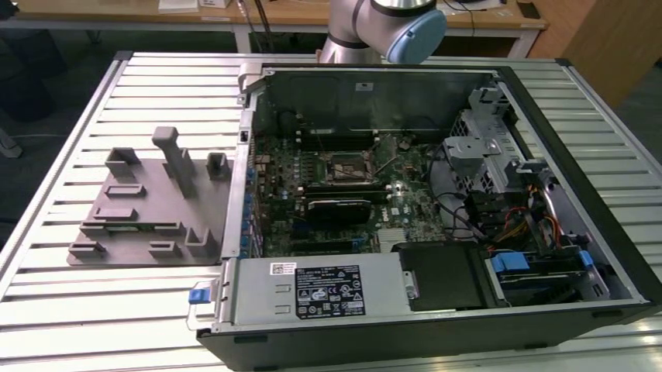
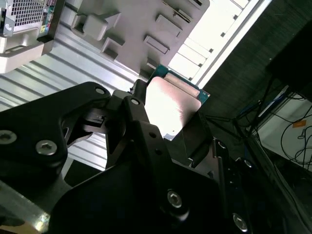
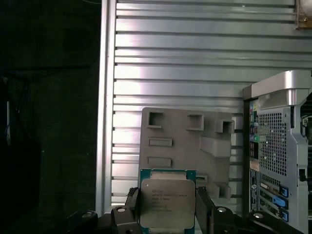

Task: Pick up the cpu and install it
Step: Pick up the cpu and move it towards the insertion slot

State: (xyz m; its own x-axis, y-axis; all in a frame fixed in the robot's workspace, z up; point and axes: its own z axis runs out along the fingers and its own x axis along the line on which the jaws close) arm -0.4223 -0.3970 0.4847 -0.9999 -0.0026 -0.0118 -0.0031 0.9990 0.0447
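Care matters here: the tool (image 3: 168, 207) squeezes the cpu (image 3: 167, 200) by two edges, well apart from the grey tray (image 3: 180, 127), so a flat, firm hold is best.

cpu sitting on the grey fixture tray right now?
No: in the first wrist view the gripper holds the cpu by its edges, apart from the fixture tray behind it.

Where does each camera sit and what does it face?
Exterior view: off the arm, looking down on case and tray; arm beyond the case.
First wrist view: on the wrist, facing the tray past the gripper holding the cpu.
Second wrist view: on the wrist, behind the gripper, facing the cpu.
All three share the tray.
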